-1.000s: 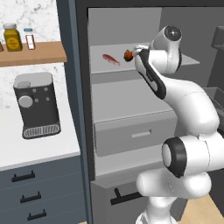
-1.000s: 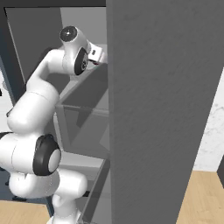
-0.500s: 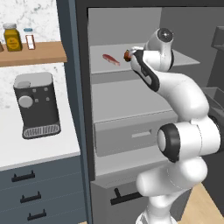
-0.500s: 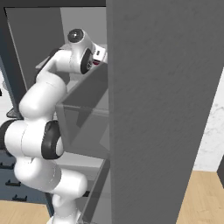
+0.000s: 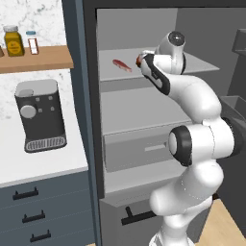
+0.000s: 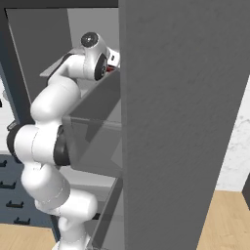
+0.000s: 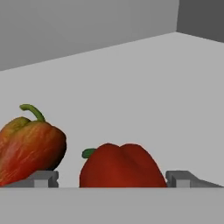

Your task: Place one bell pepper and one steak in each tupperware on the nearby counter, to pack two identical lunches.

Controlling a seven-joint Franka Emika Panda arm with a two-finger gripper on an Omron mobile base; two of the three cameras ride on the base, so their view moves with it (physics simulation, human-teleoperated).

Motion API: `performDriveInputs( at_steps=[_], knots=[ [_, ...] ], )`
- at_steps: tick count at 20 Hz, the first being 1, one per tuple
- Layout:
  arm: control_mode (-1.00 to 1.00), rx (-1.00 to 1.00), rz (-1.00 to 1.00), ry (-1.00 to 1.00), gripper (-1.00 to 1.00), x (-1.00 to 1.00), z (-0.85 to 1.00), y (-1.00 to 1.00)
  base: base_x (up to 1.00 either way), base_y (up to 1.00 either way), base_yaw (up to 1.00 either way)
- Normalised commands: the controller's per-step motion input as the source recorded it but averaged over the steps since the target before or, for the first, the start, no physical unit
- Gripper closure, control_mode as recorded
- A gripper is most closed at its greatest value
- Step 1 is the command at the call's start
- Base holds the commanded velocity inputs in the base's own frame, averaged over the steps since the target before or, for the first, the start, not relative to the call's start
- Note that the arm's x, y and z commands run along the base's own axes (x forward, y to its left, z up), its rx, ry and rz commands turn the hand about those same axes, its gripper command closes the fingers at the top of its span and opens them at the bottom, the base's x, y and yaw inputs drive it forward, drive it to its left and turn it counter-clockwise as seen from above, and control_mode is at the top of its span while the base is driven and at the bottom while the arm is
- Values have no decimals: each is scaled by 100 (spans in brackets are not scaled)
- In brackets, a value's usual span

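In the hand view my gripper is open, and a glossy red bell pepper sits between its two fingertips without touching either. A second bell pepper, more orange with a green stem, stands just left of the left tip. In the left base view my arm reaches onto the upper fridge shelf. A sliver of red bell pepper shows at the hand, and a flat pink steak lies on the shelf to its left. The tupperware is out of view.
The white counter lies left of the fridge and carries a dark coffee machine. A wooden wall shelf with jars hangs above it. The open grey fridge door stands close on my right, with drawers below the shelf.
My hand has pushed left and deeper onto the shelf, closing in on the bell pepper. The jaws have stayed wide apart.
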Motion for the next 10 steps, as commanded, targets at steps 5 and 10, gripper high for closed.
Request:
performDriveInputs(
  at_steps=[5,10],
  knots=[
    [-100,-1,1,0,100,12,-26,-9,0,0,0],
    [-100,-6,1,0,100,0,-50,-4,0,0,0]
  ],
)
